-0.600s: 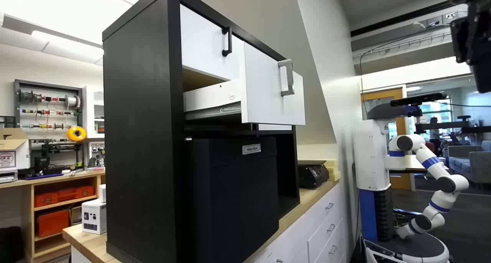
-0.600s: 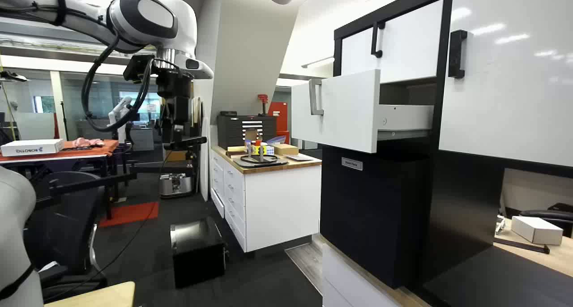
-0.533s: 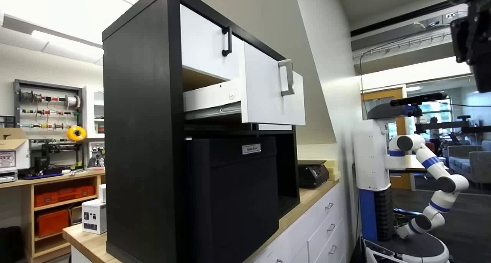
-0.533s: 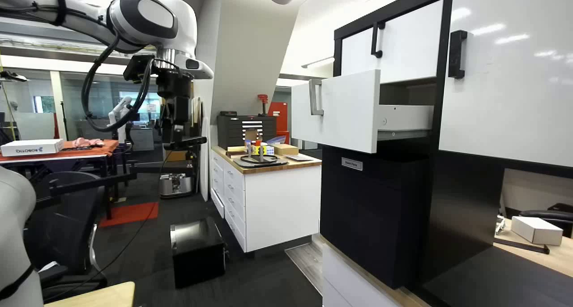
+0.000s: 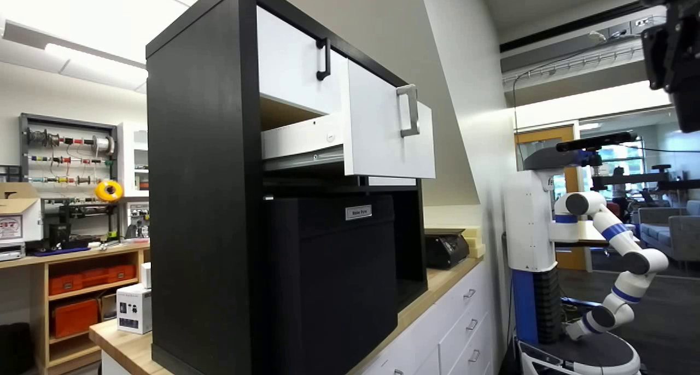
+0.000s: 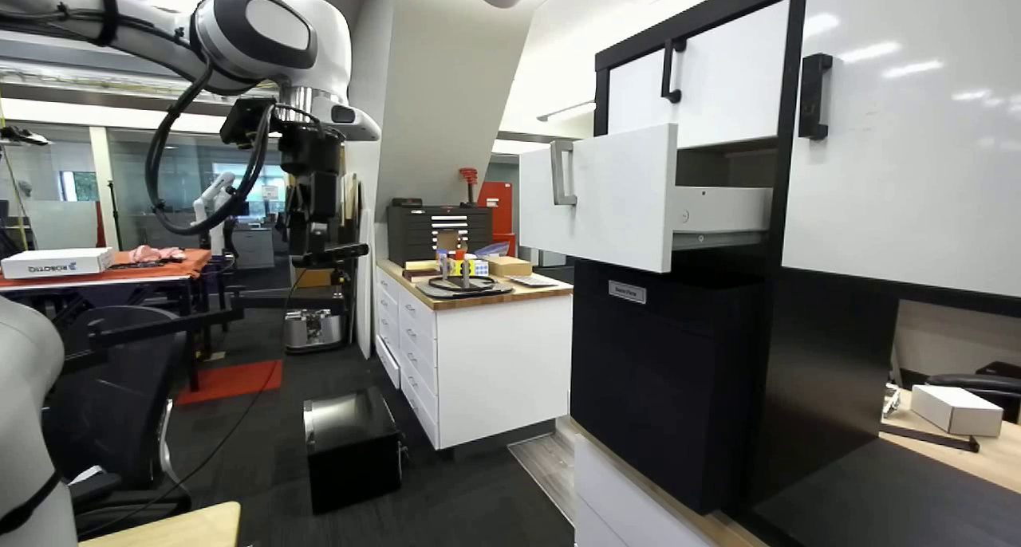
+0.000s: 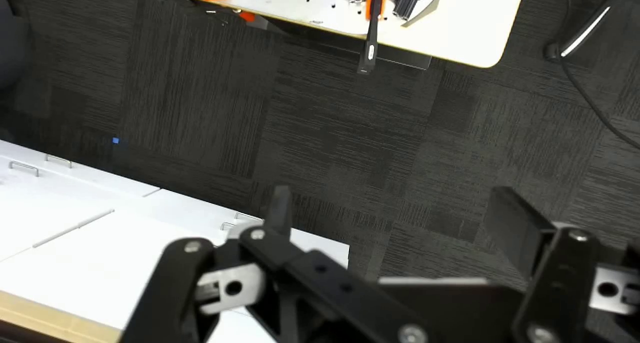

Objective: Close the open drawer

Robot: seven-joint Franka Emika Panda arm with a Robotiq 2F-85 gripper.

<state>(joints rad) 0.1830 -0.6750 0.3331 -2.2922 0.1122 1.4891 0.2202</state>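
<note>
There's the tall black cabinet (image 6: 829, 348) filling the right of the frame in an exterior view, and your drawer (image 6: 614, 200), pulled out, sits right of centre, white front foremost. Your gripper (image 7: 392, 202) hangs well apart from it at upper left, roughly level with that front in the frame, and the wrist view has it released, fingers (image 7: 517, 228) spread wide! The grey handle (image 5: 414, 112) stands untouched.
</note>
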